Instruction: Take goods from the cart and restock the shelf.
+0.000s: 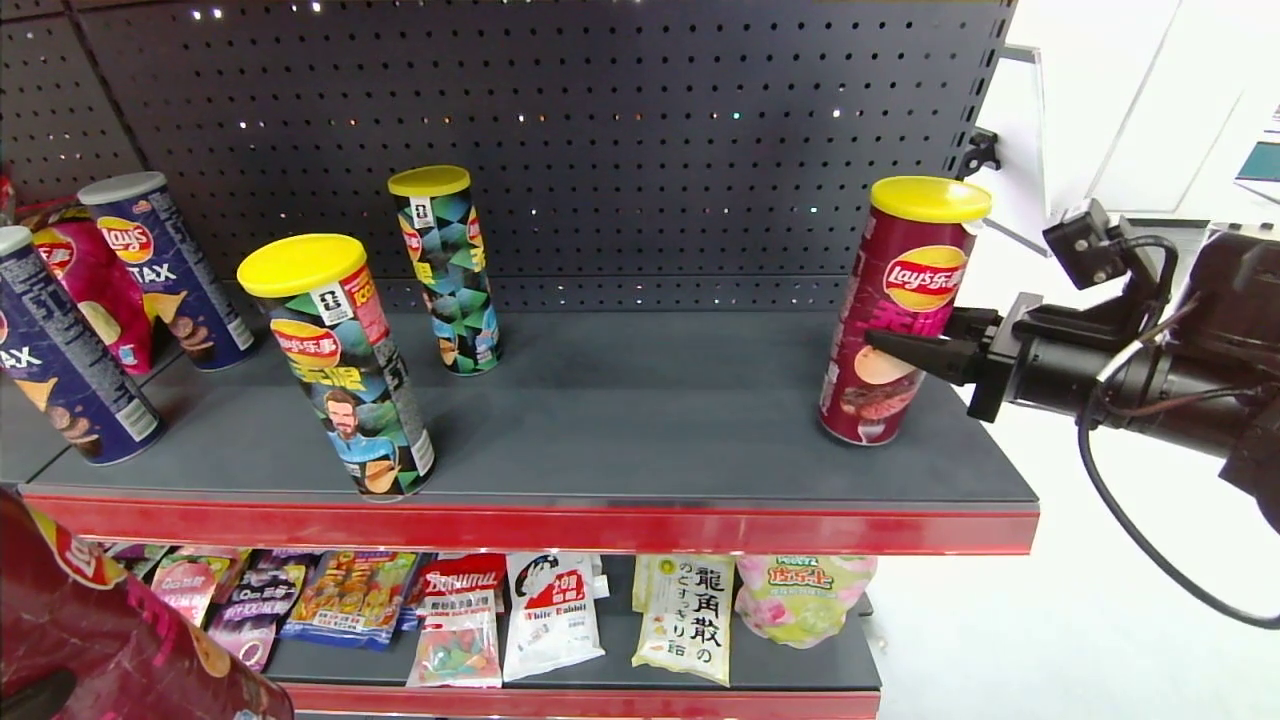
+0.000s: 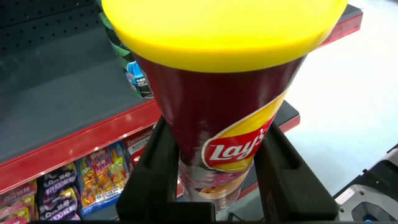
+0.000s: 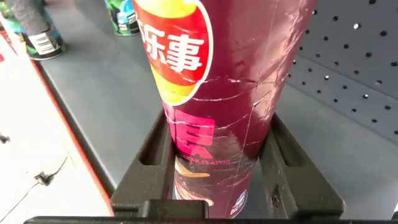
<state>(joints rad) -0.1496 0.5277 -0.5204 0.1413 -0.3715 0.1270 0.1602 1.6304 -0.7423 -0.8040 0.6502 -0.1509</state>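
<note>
Though seemingly white, floor (image 1: pixel 1000 620) beside shelf (image 1: pixel 640 420)

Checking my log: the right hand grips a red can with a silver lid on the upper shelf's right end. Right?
No: the lid on the red can in the right hand is yellow, not silver; the head view shows it. The rest stands.

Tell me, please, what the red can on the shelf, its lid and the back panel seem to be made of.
Red can: probably a cardboard tube in glossy printed film; it shows creases and sheen. Lid: yellow, smooth, likely plastic. Back panel: dark matt perforated sheet, probably painted metal.
</note>
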